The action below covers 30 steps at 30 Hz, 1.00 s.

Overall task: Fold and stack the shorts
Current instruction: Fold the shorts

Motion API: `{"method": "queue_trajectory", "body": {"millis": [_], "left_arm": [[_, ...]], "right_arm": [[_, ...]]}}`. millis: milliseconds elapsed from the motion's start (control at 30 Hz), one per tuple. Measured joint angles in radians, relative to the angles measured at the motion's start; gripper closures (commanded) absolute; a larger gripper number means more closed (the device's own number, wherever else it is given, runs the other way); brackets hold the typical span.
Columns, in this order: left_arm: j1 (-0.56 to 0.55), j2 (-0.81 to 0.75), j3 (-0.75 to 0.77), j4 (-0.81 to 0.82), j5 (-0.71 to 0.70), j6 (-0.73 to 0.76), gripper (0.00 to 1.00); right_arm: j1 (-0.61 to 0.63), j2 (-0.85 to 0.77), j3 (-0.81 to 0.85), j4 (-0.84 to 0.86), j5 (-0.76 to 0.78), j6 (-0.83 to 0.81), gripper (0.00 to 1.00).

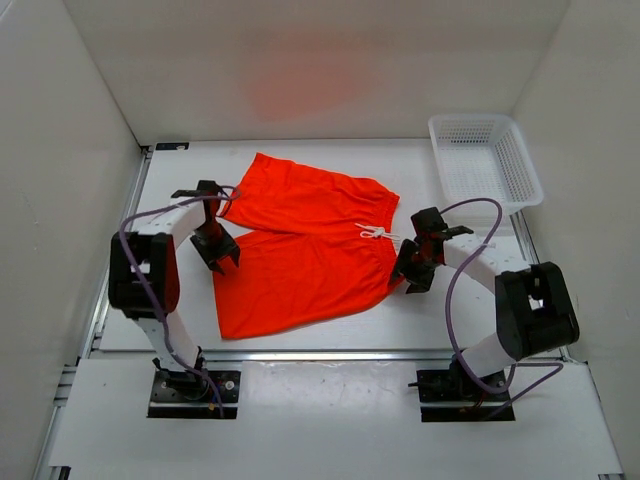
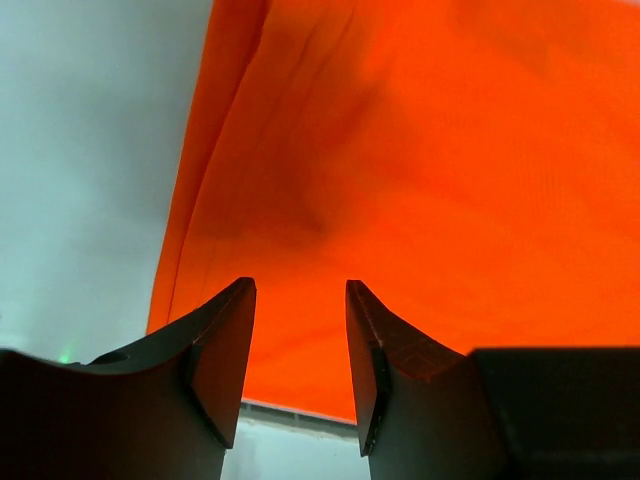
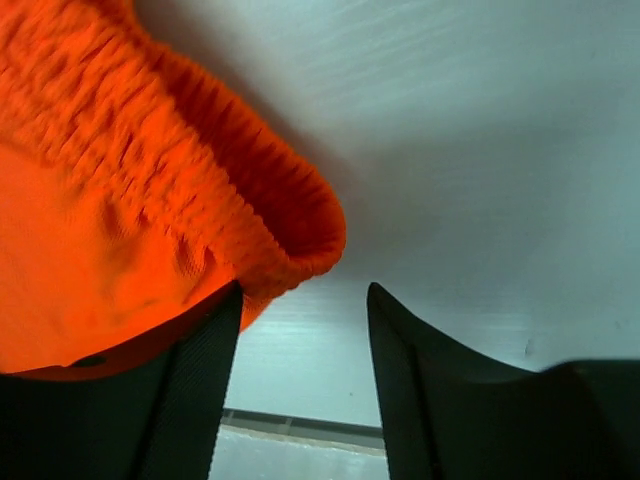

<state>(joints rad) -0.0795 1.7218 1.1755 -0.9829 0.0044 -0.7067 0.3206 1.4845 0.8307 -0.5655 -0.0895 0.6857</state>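
We see the shorts (image 1: pixel 300 240) spread flat on the tabletop (image 1: pixel 330 335) between the two arms, with the waistband toward the right. The left gripper (image 2: pixel 300 290) hangs with its jaws apart over the cloth's left edge. The right gripper (image 3: pixel 305 290) — jaws also apart — sits just beside the waistband, holding nothing. A white basket (image 1: pixel 530 180) stands at the far right.

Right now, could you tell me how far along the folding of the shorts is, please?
Done: the shorts lie spread flat, both legs apart. In hand: nothing; the left gripper by the leg hems and the right gripper by the waistband stand open. Left: every fold, then stacking.
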Motion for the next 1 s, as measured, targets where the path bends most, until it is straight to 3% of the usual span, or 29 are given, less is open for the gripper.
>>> {"method": "queue_trajectory", "body": {"millis": [100, 167, 333, 400, 767, 867, 1000], "left_arm": [[-0.002, 0.117, 0.066, 0.008, -0.016, 0.013, 0.49], [-0.002, 0.17, 0.102, 0.008, -0.024, 0.021, 0.49], [-0.002, 0.273, 0.204, -0.016, -0.023, 0.051, 0.49], [-0.002, 0.307, 0.257, -0.034, -0.023, 0.063, 0.49], [-0.003, 0.497, 0.583, -0.12, -0.073, 0.109, 0.46], [0.006, 0.457, 0.549, -0.126, -0.099, 0.113, 0.45], [0.065, 0.24, 0.333, -0.127, -0.106, 0.105, 0.45]], "right_arm": [[-0.012, 0.039, 0.001, 0.021, 0.0, 0.003, 0.4], [-0.016, 0.054, 0.001, 0.033, 0.003, 0.01, 0.46], [-0.019, 0.094, 0.01, 0.071, -0.008, 0.04, 0.8], [-0.023, 0.106, 0.011, 0.087, -0.023, 0.061, 0.86], [-0.029, 0.124, 0.015, 0.128, -0.053, 0.141, 0.91], [-0.023, 0.129, 0.023, 0.128, -0.049, 0.146, 0.91], [-0.011, 0.13, 0.029, 0.128, -0.039, 0.146, 0.91]]}}
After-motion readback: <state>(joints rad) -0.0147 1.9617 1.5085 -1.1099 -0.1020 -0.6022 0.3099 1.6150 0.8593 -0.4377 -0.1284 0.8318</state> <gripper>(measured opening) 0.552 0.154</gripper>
